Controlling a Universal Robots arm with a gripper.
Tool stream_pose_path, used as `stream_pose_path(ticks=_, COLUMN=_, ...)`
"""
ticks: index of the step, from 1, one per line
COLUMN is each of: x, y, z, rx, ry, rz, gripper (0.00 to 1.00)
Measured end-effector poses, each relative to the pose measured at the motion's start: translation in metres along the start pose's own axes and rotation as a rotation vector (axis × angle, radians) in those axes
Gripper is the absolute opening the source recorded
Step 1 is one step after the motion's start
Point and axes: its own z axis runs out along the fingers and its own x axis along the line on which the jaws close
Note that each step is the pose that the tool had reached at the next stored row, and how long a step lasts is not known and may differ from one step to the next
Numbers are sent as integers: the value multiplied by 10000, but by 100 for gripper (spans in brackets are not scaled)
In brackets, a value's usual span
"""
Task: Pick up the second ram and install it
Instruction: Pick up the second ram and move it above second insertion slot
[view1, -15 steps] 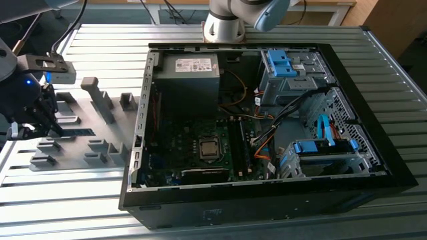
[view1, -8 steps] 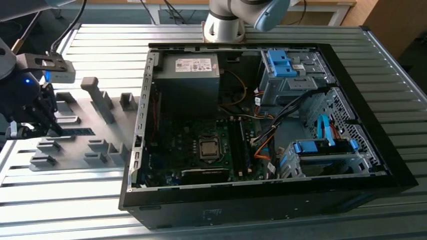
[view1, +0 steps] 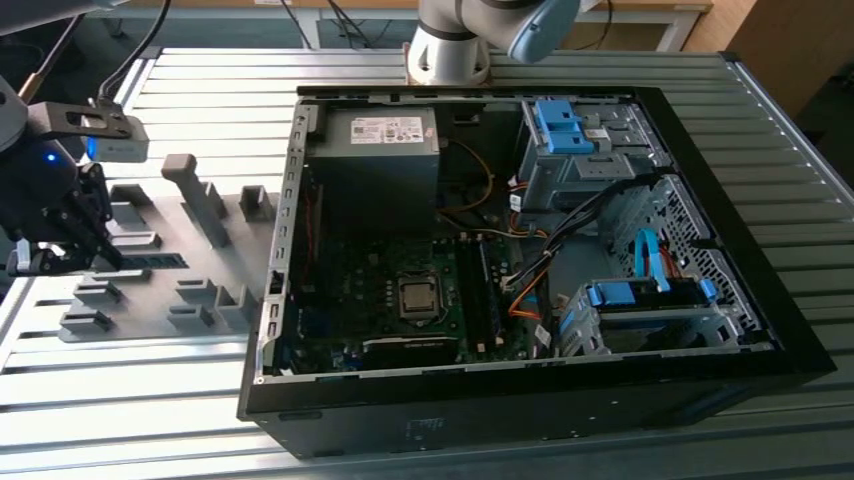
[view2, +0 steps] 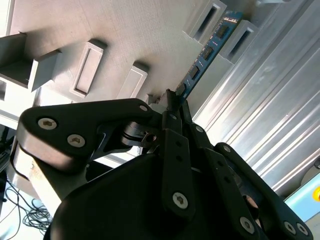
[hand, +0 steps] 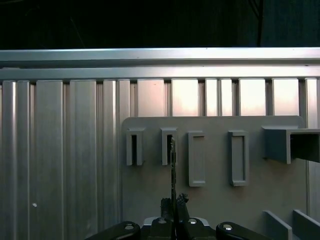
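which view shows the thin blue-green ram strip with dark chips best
The second wrist view: the thin blue-green ram strip shows its flat face and dark chips, one end in the gripper. The first wrist view shows it edge-on; the exterior view, a small dark sliver.

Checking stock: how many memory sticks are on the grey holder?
None seen: the memory stick is above the grey holder, clamped by the gripper. Others may be hidden.
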Motion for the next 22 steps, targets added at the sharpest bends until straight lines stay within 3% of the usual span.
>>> stream_pose_path(ticks=22, x=-1, y=0, z=-91, rx=2, ry=-1, rz=0, gripper=14)
